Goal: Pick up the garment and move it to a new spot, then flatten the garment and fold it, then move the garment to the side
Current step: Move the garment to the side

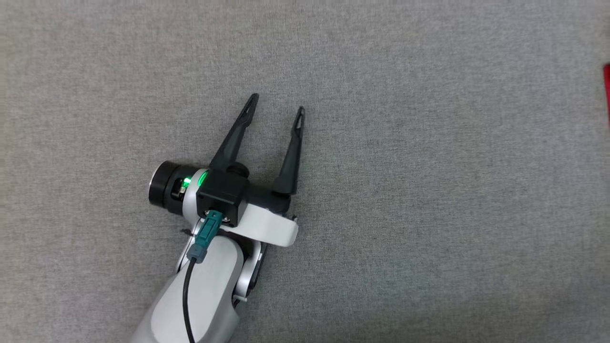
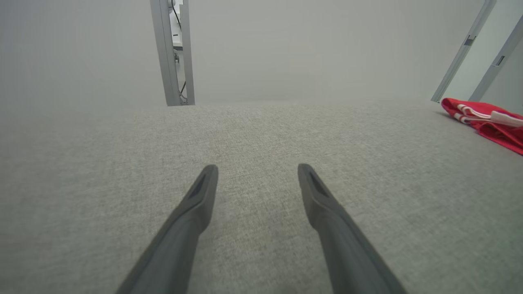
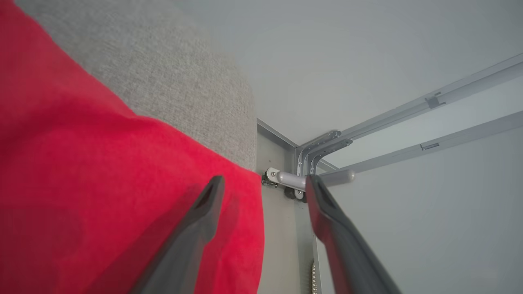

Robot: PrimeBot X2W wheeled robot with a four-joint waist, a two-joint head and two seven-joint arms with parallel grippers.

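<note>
The garment (image 3: pixel 102 175) is red cloth lying at the grey fabric table's (image 3: pixel 171 77) edge. In the right wrist view it spreads under the left finger (image 3: pixel 200 220) of my right gripper (image 3: pixel 265 181), whose jaws stand open with the cloth's edge just inside the gap. The left wrist view shows the garment (image 2: pixel 490 122) folded at the far right, white stripes on top. In the head view a red sliver of the garment (image 1: pixel 607 95) touches the right edge. My left gripper (image 1: pixel 276 104) hovers open over bare table, left of centre, far from the cloth; its fingers (image 2: pixel 200 204) hold nothing.
The table's edge runs right beside the garment, with a metal frame bracket (image 3: pixel 310 163) and rails (image 3: pixel 429 102) beyond it. A grey upright post (image 2: pixel 171 53) stands past the table's far side. Pale walls close the space behind.
</note>
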